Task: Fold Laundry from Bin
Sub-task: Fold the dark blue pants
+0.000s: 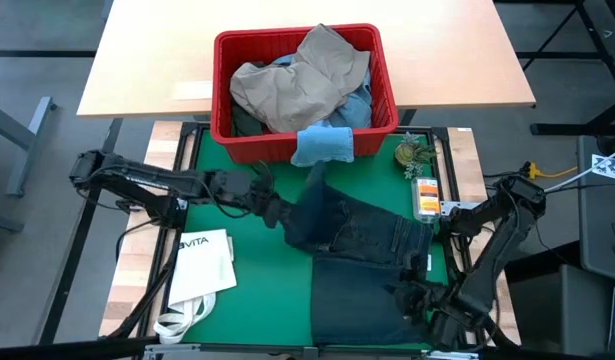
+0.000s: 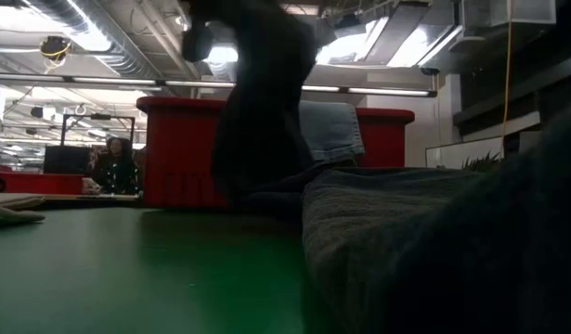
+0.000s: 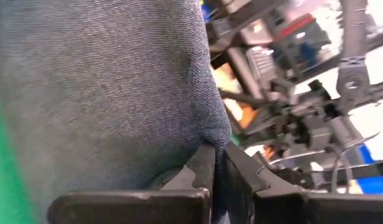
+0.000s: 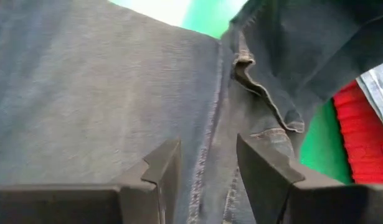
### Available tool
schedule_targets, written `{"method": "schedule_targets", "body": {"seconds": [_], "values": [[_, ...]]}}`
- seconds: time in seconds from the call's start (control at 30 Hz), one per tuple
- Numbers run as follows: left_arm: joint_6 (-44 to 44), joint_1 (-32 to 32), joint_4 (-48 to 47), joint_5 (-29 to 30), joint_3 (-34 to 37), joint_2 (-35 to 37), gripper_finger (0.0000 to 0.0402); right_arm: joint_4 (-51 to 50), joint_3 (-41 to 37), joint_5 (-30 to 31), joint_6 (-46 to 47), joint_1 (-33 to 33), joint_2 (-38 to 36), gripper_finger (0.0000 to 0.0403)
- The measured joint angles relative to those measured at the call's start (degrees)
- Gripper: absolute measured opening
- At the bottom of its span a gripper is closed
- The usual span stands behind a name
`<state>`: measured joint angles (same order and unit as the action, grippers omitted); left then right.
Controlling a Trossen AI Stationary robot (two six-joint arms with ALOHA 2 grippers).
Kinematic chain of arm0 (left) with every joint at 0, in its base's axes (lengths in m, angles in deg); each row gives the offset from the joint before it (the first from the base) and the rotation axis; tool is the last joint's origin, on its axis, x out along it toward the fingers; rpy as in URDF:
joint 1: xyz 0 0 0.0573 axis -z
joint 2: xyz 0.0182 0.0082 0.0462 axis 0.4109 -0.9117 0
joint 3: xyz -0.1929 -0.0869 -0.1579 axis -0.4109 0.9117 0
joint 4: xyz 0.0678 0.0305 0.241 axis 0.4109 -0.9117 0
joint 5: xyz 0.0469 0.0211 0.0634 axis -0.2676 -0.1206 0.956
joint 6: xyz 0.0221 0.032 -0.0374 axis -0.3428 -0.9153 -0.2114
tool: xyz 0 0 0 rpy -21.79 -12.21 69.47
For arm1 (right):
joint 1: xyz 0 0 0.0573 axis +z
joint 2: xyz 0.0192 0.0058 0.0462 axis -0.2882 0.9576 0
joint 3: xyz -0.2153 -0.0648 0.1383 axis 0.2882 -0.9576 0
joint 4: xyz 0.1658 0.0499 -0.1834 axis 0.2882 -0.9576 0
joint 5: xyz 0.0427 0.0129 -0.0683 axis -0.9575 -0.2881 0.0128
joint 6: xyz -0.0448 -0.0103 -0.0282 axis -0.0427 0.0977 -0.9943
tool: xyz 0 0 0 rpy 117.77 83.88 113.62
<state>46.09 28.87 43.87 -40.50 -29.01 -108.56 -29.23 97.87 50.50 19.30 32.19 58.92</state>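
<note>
Dark navy jeans (image 1: pixel 362 250) cover the green worktop (image 1: pixel 257 290); left gripper (image 3: pixel 217 177) pinches their denim, right gripper (image 4: pixel 207 165) fingers spread, seemingly just above them.

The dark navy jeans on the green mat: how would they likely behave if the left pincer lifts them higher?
The dark navy denim jeans would probably drape and sag: they already bunch into folds around the shut left pincer. They likely feel fairly heavy for cloth, the thick weave showing in the right wrist view. Slipping seems unlikely, since the fabric is clamped between the fingers.
</note>
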Motion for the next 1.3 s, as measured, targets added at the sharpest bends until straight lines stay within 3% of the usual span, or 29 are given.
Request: {"method": "schedule_targets", "body": {"seconds": [0.27,0.6,0.97,1.3], "values": [[-2.3,1.9,20.4,0.6,0.0,-11.6,0.0013,-0.7,0.0,-5.3,-0.3,-4.5,-2.7,0.0154],[-2.4,1.5,44.1,1.7,-0.2,-25.9,0.0014,-1.1,0.0,-4.0,-1.6,-4.4,-11.6,0.0154],[-9.9,2.5,43.6,2.4,-16.2,-39.1,0.0014,-3.5,0.0,-1.6,4.4,-4.8,-17.6,0.0154],[-13.6,3.5,42.1,2.3,-29.9,-50.6,0.0014,-5.3,0.0,-2.0,4.4,-4.7,-24.4,0.0154]]}}
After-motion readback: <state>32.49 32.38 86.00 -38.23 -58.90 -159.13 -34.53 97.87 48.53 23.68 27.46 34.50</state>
